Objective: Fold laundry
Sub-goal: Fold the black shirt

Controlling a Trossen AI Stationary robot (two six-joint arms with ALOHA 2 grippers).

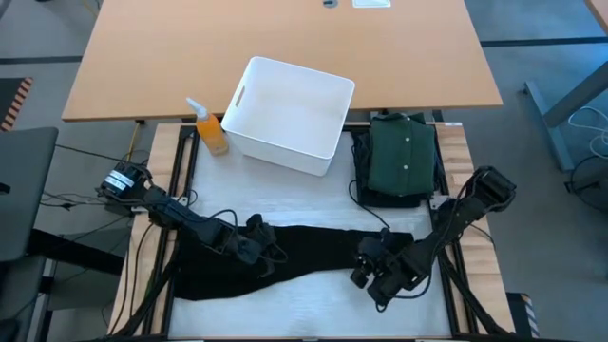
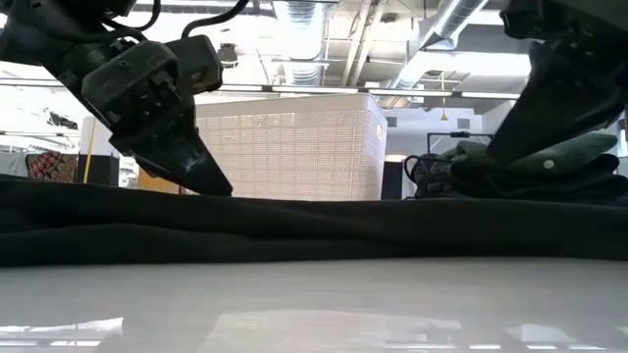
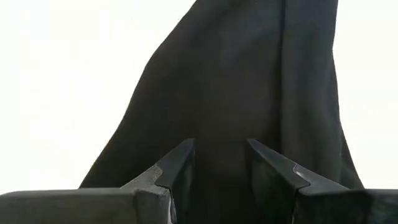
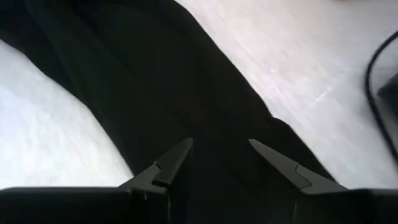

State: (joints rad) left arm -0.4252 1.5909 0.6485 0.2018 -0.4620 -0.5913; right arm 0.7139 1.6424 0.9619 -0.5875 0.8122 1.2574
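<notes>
Dark trousers (image 1: 304, 252) lie flat on the white tabletop (image 1: 313, 304), long axis running 9 to 3 o'clock across the near half of the high view. Both arms are on them, one per half.

Left gripper (image 1: 255, 242) sits over the 9 o'clock part of the trousers. In its wrist view the jaws stand partly apart with the dark fabric (image 3: 249, 93) directly between and ahead of them; fabric stretches away from the jaws along the garment's length. Can't tell whether any cloth is pinched; the low view shows the left gripper (image 2: 201, 176) with its tips down at the cloth's top surface.

Right gripper (image 1: 375, 271) is over the 3 o'clock end, jaws also partly apart, trousers (image 4: 186, 93) running diagonally away ahead of them, bare tabletop on either side. No clear grip visible there either.

Key relation: garment axis spans between the two grippers, the right one clearly closer to its own end than the left. My read is that a fold would bring one end over toward the other, or lift both ends together.

Count: one pair of trousers laid out, one folded green buttoned shirt (image 1: 404, 157) at 1 o'clock on top of a black garment (image 1: 366, 195), one white bin (image 1: 290, 114) at 12, one orange spray bottle (image 1: 211, 128) at 11.
</notes>
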